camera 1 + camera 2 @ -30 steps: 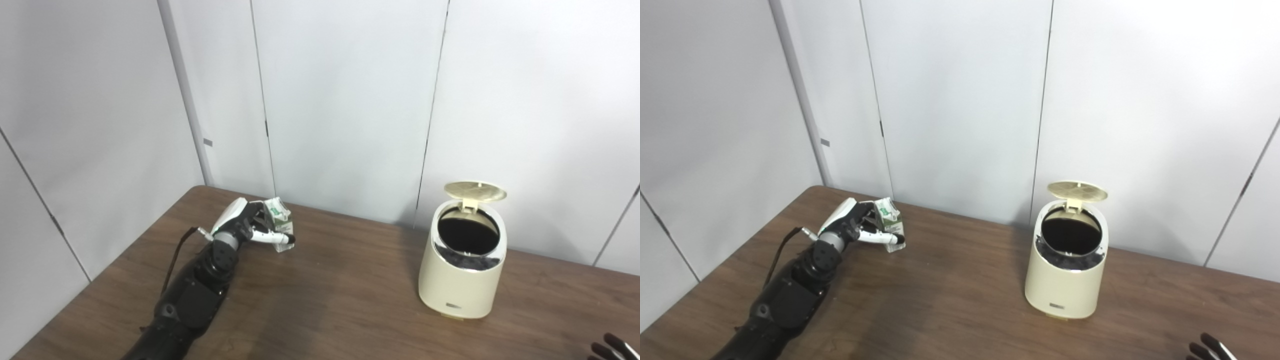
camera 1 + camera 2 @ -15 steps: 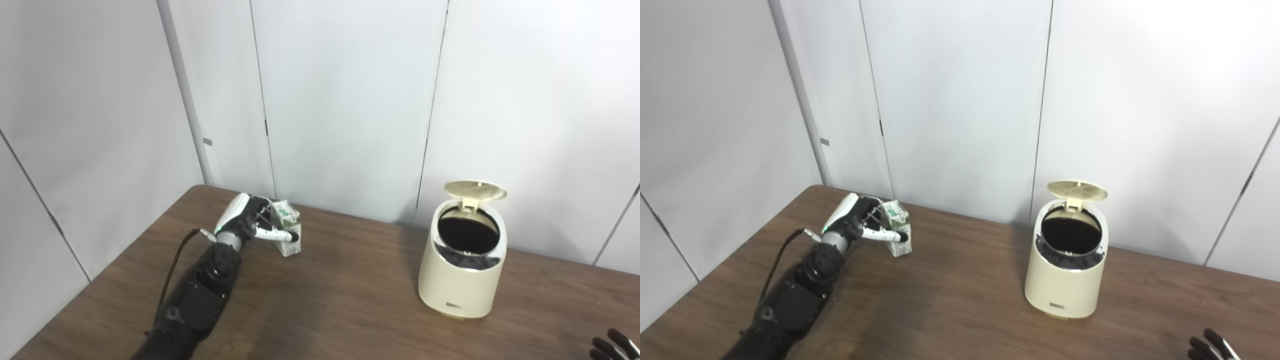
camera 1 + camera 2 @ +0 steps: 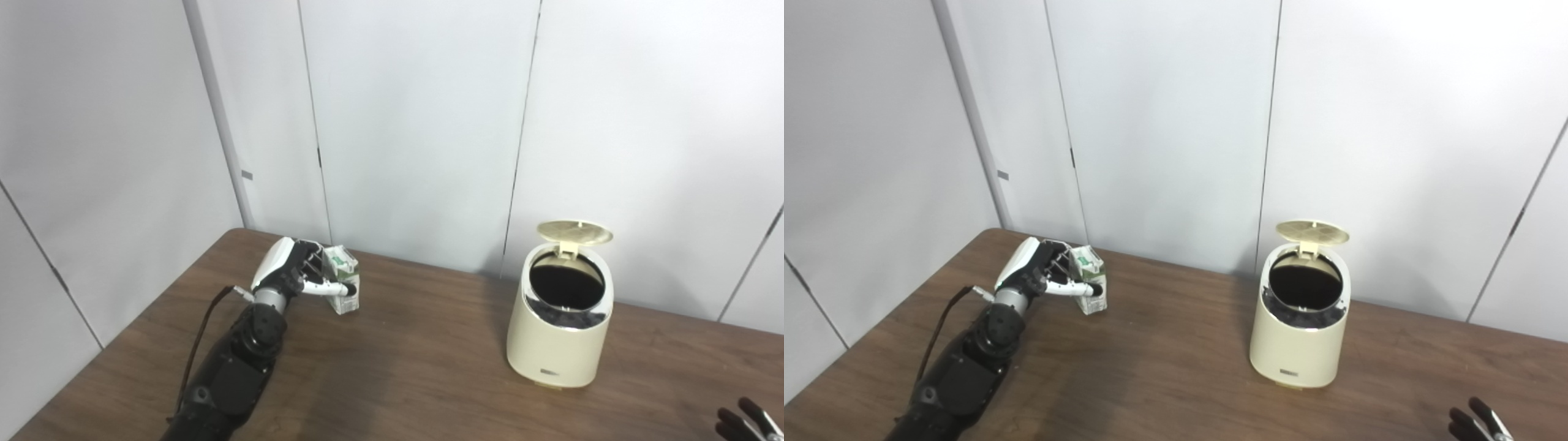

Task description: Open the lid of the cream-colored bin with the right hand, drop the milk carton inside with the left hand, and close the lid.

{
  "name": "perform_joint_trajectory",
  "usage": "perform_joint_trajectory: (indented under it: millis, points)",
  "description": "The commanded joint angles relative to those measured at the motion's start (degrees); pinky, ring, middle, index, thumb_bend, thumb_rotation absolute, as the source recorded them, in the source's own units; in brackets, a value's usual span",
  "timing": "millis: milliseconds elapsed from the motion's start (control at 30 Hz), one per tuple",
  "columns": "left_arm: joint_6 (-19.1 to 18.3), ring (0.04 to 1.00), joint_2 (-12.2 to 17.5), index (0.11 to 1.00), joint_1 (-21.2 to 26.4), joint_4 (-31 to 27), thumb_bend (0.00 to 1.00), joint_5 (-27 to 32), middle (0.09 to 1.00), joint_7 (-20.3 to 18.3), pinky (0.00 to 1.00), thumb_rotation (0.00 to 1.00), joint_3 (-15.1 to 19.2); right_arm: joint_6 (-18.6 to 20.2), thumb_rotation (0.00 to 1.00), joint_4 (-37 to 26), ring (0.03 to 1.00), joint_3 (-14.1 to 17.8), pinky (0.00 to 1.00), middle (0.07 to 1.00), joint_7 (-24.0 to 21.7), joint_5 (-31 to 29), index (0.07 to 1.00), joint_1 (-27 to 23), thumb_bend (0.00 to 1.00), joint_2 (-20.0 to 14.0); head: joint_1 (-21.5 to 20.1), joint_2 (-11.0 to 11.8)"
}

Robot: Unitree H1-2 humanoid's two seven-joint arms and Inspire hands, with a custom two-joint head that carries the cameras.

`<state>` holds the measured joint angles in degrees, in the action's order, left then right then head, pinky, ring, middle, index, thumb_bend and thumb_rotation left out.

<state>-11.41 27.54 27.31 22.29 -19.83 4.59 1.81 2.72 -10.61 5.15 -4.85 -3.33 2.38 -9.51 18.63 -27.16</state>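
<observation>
A: Where does the milk carton [image 3: 342,286] sit?

B: At the far left of the wooden bench [image 3: 398,361], upright, in the left hand [image 3: 293,275]. The thumb lies across its front, fingers hidden behind the carton. Whether its base touches the bench or clears it cannot be told.

A: State of the cream-colored bin [image 3: 560,334]?

B: Stands on the right half of the bench, well apart from the carton. The lid [image 3: 574,233] is tipped up at the back hinge, and the dark round opening is exposed.

A: And the right hand [image 3: 1479,424]?

B: Only dark fingertips show at the bottom right corner, near the bench edge, away from the bin. They look apart from one another; the rest is cut off, so the grasp cannot be told.
</observation>
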Motion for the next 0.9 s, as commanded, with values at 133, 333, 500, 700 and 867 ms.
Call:
perform_joint_trajectory:
  millis: [133,333,500,700,867]
  points:
    - [1.88,0.454,-0.08,0.467,1.23,-8.66,0.5,-0.68,0.515,2.48,0.44,0.0,1.63,0.79,0.92,-3.62,0.891,0.11,0.8,0.876,0.06,-0.7,0.936,-0.68,0.78,-0.03,0.04,-0.03]
    - [0.74,0.426,-3.55,0.494,0.71,-14.28,0.5,0.81,0.5,2.2,0.41,0.0,3.32,0.65,0.94,-3.51,0.901,-0.29,0.82,0.879,0.16,-0.08,0.941,-0.91,0.76,0.05,-1.72,0.06]
    - [-2.08,0.442,-6.35,0.483,-0.23,-21.0,0.5,-0.16,0.5,1.44,0.43,0.0,3.02,2.33,0.96,-4.98,0.918,-0.78,0.84,0.896,0.99,1.22,0.956,-1.04,0.73,0.58,-2.69,-0.03]
    - [-2.59,0.434,-8.86,0.492,-1.98,-28.06,0.5,-0.88,0.491,0.82,0.41,0.0,2.3,3.67,0.98,-6.02,0.902,-1.34,0.85,0.888,1.91,2.93,0.961,-1.22,0.66,1.18,-3.99,-0.07]
    - [-1.5,0.42,-11.2,0.494,-2.34,-32.0,0.5,0.67,0.5,-0.27,0.39,0.0,1.75,5.17,0.97,-6.84,0.895,-1.31,0.85,0.885,2.44,3.42,0.961,-1.63,0.6,1.89,-4.92,-0.19]
